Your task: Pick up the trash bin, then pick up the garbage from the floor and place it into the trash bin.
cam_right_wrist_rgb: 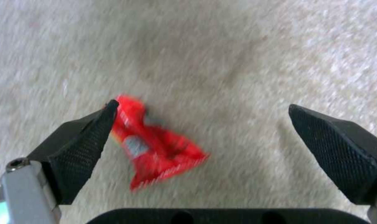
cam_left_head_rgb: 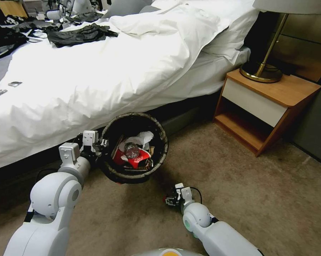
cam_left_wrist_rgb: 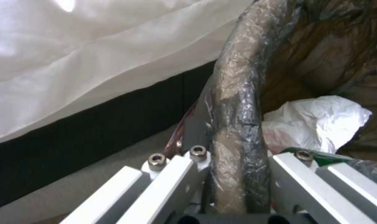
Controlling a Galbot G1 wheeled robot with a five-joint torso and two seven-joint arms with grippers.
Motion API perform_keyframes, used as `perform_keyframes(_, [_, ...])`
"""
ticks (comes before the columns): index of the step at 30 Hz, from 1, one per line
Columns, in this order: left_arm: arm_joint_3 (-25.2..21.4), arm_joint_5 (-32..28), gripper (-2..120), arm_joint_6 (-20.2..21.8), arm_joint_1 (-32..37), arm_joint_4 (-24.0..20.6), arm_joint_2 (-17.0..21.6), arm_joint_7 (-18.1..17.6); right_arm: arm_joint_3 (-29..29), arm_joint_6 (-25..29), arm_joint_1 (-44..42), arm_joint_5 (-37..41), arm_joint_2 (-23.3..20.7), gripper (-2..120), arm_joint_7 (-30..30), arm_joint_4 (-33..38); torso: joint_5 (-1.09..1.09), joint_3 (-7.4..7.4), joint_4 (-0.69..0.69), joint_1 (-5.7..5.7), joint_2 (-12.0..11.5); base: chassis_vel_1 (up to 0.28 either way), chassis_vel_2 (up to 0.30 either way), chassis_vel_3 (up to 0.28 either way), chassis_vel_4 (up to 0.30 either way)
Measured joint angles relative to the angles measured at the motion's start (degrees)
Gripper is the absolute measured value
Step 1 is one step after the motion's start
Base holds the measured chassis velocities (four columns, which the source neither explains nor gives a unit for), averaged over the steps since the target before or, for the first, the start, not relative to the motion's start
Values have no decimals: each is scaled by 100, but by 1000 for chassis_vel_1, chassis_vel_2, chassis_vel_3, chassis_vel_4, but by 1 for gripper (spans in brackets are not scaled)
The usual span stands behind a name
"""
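Note:
The trash bin (cam_left_head_rgb: 139, 115), lined with a dark bag, hangs tilted well above the floor (cam_left_head_rgb: 238, 185) beside the bed. My left gripper (cam_left_head_rgb: 100, 146) is shut on its left rim, and the left wrist view shows the bagged rim (cam_left_wrist_rgb: 238, 102) clamped between the fingers (cam_left_wrist_rgb: 176, 174). Inside lie red wrappers (cam_left_head_rgb: 137, 158), a white tissue (cam_left_head_rgb: 142, 138) and a small bottle (cam_left_head_rgb: 131, 150). My right gripper (cam_left_head_rgb: 170, 200) points down at the carpet in front of the bin. It is open (cam_right_wrist_rgb: 203, 107) over a crumpled red wrapper (cam_right_wrist_rgb: 155, 149), which lies close to one fingertip.
A bed with a white duvet (cam_left_head_rgb: 96, 81) runs along the far side, with dark clothes (cam_left_head_rgb: 78, 33) on it. A wooden nightstand (cam_left_head_rgb: 270, 103) carrying a brass lamp (cam_left_head_rgb: 262, 71) stands at the right. Open carpet stretches to the right of the right gripper.

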Motion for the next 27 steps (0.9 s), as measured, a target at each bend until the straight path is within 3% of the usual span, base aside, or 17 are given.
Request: perform_keyframes(27, [-76,-3,1,0,24,26,21,12,-1035,-69,551,24,-123,100,-336,-503,6,-1,4,0,0,0,0,0,0])
